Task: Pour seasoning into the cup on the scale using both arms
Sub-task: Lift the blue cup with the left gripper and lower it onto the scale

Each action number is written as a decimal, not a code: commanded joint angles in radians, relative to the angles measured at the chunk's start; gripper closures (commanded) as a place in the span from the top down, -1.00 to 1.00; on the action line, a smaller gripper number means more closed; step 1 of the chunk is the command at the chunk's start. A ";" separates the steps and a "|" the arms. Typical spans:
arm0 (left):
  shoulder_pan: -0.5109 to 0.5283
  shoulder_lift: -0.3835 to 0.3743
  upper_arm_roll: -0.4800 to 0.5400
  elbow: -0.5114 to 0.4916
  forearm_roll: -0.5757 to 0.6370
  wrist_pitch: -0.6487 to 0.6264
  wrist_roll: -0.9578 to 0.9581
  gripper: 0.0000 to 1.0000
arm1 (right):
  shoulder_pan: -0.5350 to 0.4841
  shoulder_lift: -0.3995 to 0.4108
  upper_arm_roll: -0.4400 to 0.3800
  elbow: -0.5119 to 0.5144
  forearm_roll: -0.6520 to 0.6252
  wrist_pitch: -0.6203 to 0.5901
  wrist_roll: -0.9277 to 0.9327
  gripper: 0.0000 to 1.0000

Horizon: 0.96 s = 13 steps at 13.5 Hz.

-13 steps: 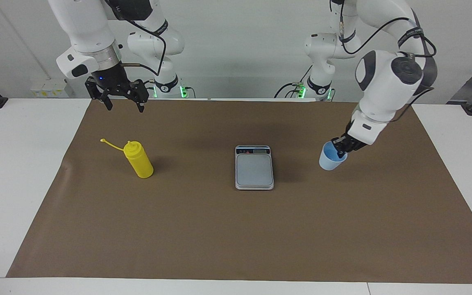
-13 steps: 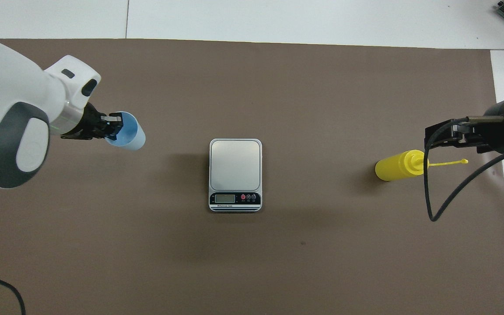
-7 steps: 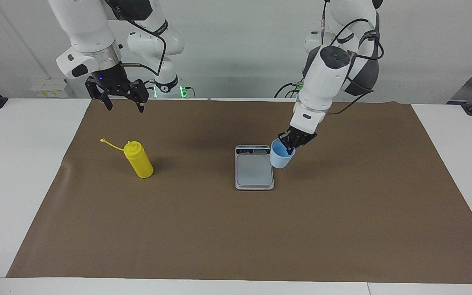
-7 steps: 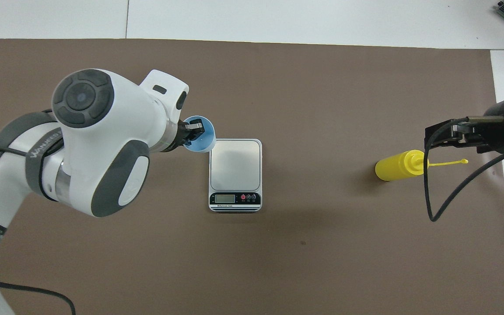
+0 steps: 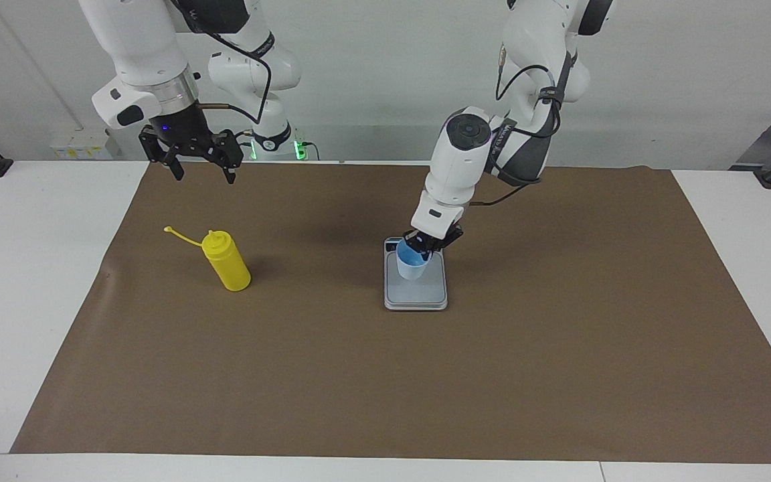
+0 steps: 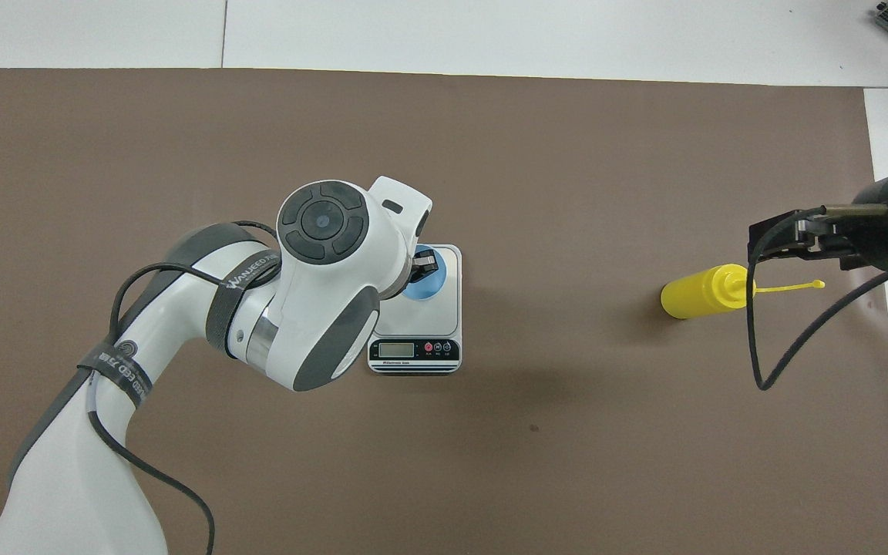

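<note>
Cup placement is nearly complete: left gripper grips its rim over the scale platform; contact with the platform cannot be confirmed. Seasoning stands untouched toward the right arm's end from the scale. Right gripper, jaws spread and empty, waits above it. Release and pouring remain.

From overhead, the left arm hides part of the cup and the scale. The cup's base possibly rests on the scale; the display's digits are too small to read.
</note>
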 commanded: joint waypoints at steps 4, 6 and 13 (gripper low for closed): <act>-0.026 -0.045 0.016 -0.109 0.026 0.076 -0.009 -1.00 | -0.016 -0.008 0.005 -0.008 0.027 -0.012 -0.026 1.00; -0.028 -0.059 0.016 -0.152 0.031 0.132 -0.009 -1.00 | -0.017 -0.008 0.005 -0.006 0.027 -0.012 -0.027 1.00; -0.028 -0.066 0.016 -0.169 0.031 0.140 -0.009 0.41 | -0.053 -0.049 -0.001 -0.098 0.027 -0.002 -0.032 1.00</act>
